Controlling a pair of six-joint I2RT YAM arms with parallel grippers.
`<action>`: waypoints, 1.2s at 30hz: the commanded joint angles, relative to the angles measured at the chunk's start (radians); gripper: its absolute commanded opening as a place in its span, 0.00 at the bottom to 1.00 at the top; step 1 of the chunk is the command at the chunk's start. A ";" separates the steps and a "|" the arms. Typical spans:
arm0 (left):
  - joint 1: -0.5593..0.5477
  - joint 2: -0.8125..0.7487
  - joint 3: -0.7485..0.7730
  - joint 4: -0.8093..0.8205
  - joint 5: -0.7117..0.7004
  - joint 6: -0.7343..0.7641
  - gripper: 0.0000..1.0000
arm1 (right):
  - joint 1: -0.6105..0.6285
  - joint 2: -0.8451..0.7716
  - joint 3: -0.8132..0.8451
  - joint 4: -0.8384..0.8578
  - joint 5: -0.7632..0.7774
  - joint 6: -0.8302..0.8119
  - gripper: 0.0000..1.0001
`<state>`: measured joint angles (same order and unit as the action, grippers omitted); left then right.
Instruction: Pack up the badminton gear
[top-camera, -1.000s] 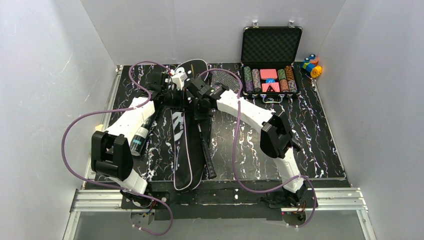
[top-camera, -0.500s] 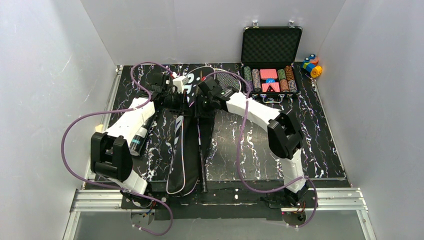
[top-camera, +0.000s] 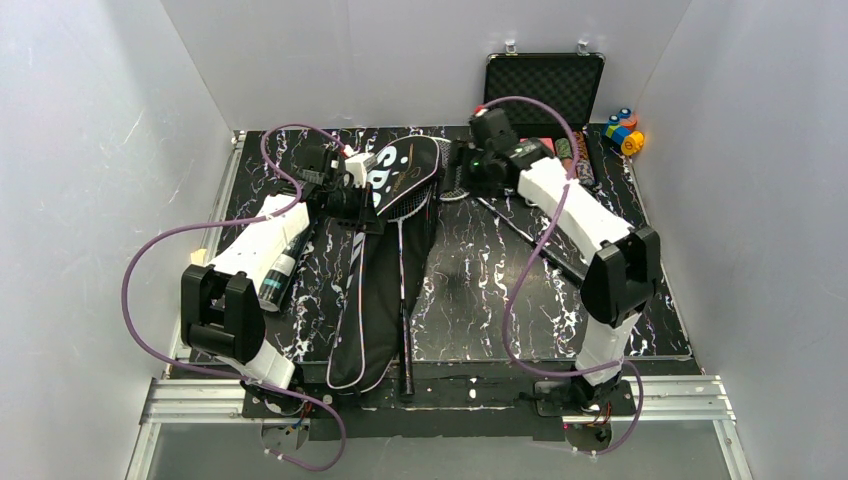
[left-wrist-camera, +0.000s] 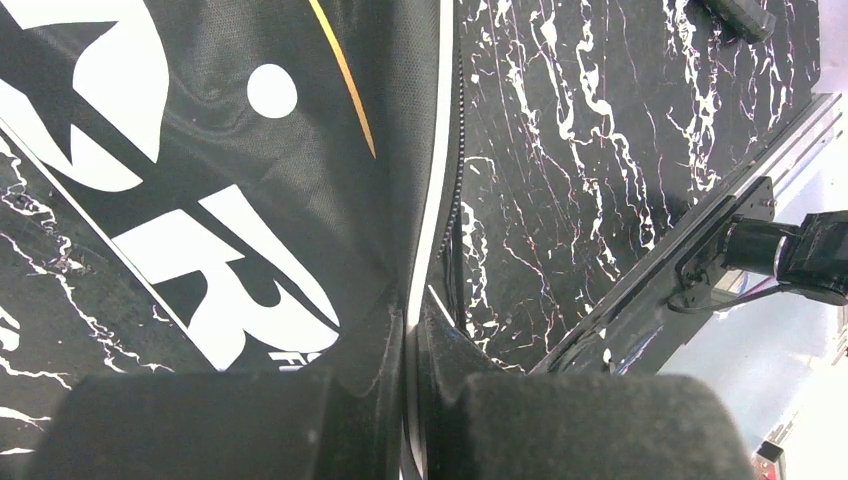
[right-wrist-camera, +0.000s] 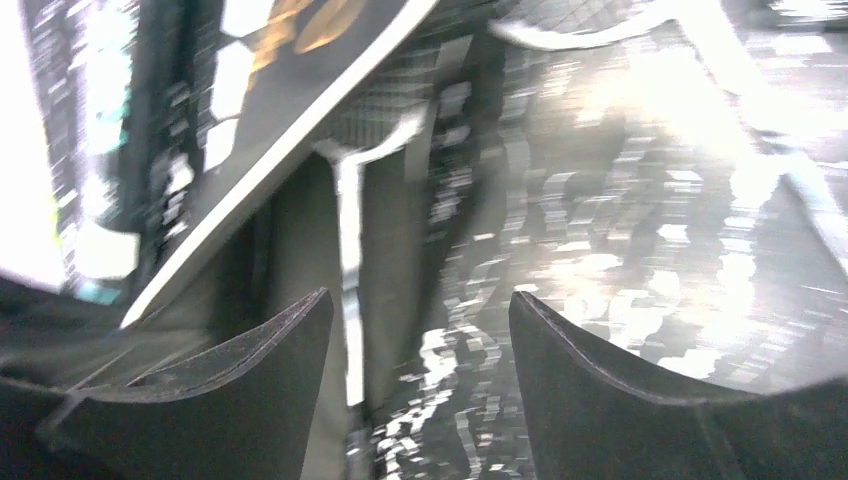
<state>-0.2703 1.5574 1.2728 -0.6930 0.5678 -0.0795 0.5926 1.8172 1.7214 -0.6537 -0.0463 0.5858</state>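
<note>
The long black tube (top-camera: 282, 268) is seen at the left of the table (top-camera: 640, 290), under the left arm. The white-piped edge of the SPORT bag (top-camera: 352, 300) is grasped tightly by the left gripper (left-wrist-camera: 412, 332). The bag is laid lengthwise left of centre, reaching the near edge. One racket (top-camera: 403, 300) is laid along its right side, handle nearest. Further right, the right gripper (right-wrist-camera: 420, 298) is released, with nothing between its fingers, beside the head of a second racket (top-camera: 530, 245), which is angled rightward under the right arm.
</note>
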 joint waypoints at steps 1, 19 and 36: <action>0.014 -0.078 0.050 0.010 0.016 -0.019 0.00 | -0.143 0.042 0.033 -0.206 0.233 -0.103 0.73; 0.074 -0.137 0.069 -0.013 0.010 -0.031 0.00 | -0.295 0.168 -0.073 -0.177 0.275 -0.186 0.71; 0.084 -0.146 0.047 -0.012 0.014 -0.023 0.00 | -0.308 0.265 -0.116 -0.134 0.124 -0.221 0.72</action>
<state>-0.1925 1.4883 1.2915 -0.7341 0.5465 -0.1047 0.2890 2.0541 1.6077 -0.8043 0.1284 0.3843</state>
